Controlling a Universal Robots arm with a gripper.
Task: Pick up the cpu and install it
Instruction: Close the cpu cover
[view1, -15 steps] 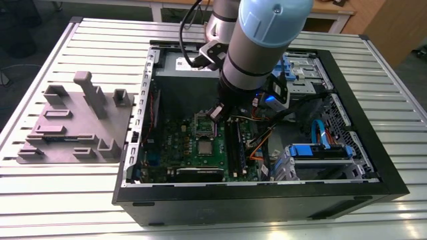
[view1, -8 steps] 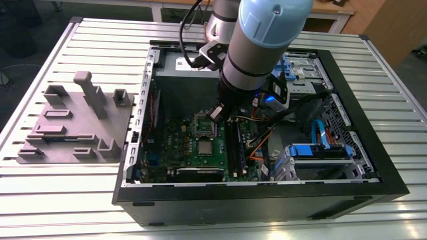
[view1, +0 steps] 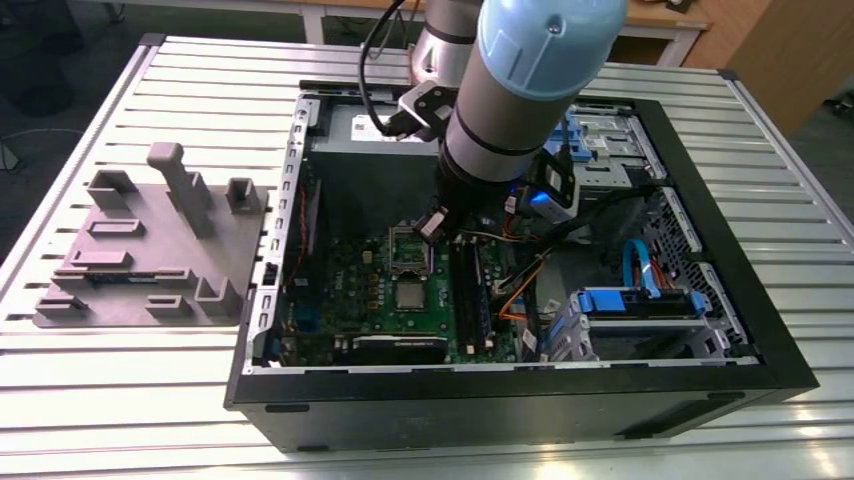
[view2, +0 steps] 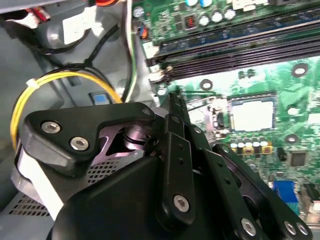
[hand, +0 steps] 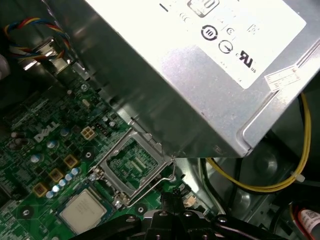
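Slatted white metal table (view1: 107, 400) carries an open black computer case (view1: 747, 340). Inside lies a green printed motherboard (view1: 350, 290). Its small square cpu (view1: 410, 293), dull silver-topped, sits beside the open socket frame (hand: 132, 167). The black jointed pincer (view2: 172, 107) hangs above, fingertips together, holding nothing.

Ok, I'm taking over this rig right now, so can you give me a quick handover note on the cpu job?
Pincer: low inside the open black computer case, over the green motherboard near the socket. It is shut, and there is no chip in it.
Cpu: the small flat square silver-grey chip lies flat on the motherboard, apart from the pincer.
Hinged metal socket frame: flipped open beside the chip.
Done: chip appears to be seated in its socket.
Left: frame not yet closed over it.
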